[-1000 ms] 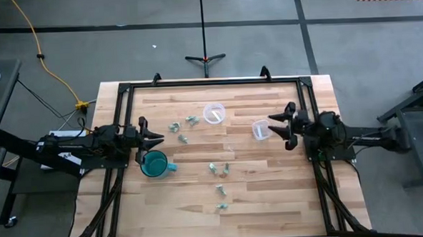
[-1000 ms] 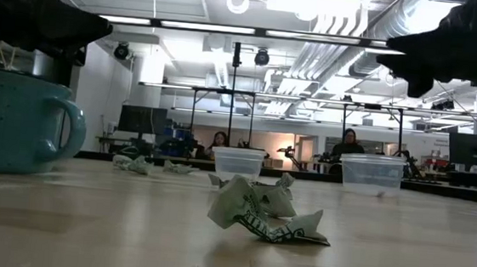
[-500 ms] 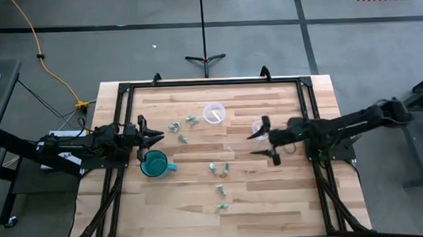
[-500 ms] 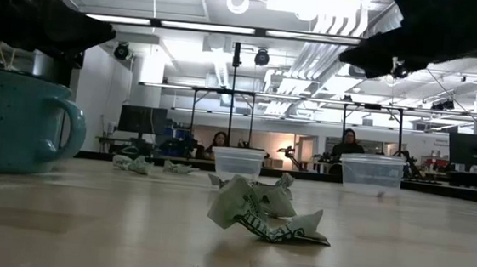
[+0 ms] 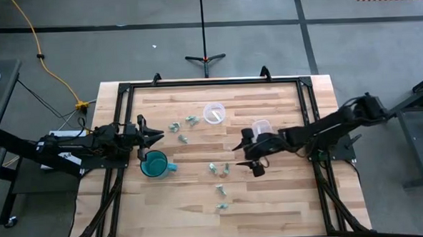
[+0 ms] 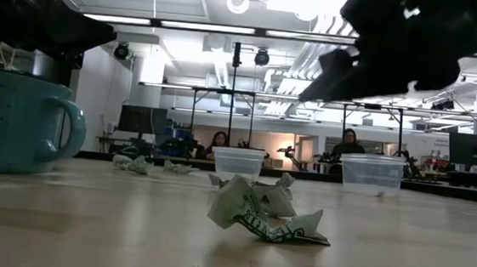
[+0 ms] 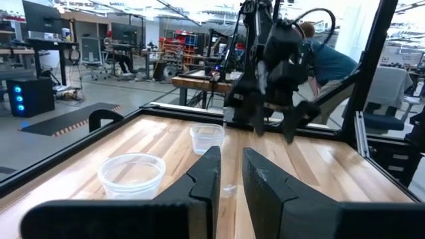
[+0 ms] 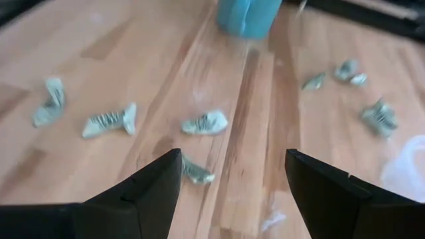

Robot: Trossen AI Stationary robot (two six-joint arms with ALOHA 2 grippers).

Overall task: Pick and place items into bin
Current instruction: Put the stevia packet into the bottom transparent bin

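Several tiny crumpled pale green-grey pieces lie scattered on the wooden table: a group (image 5: 183, 127) near the far clear cup, a pair (image 5: 219, 168) in the middle, and two more (image 5: 221, 198) nearer the near edge. My right gripper (image 5: 244, 155) hovers open just right of the middle pair and touches nothing. In its wrist view (image 8: 232, 159) several pieces (image 8: 206, 123) lie ahead of the fingers. My left gripper (image 5: 159, 139) waits at the table's left, above the teal mug (image 5: 154, 164), fingers close together (image 7: 229, 176).
Two clear cups stand upright on the table, one (image 5: 213, 113) toward the far side and one (image 5: 260, 127) just behind my right arm. A black frame (image 5: 210, 81) borders the table. In the low view a crumpled piece (image 6: 258, 212) lies close, and people sit far behind.
My right arm has reached out from the table's right edge toward the middle, passing the nearer clear cup and coming up to the middle pair of pieces, with its fingers staying open. The pieces, cups and mug have not moved.
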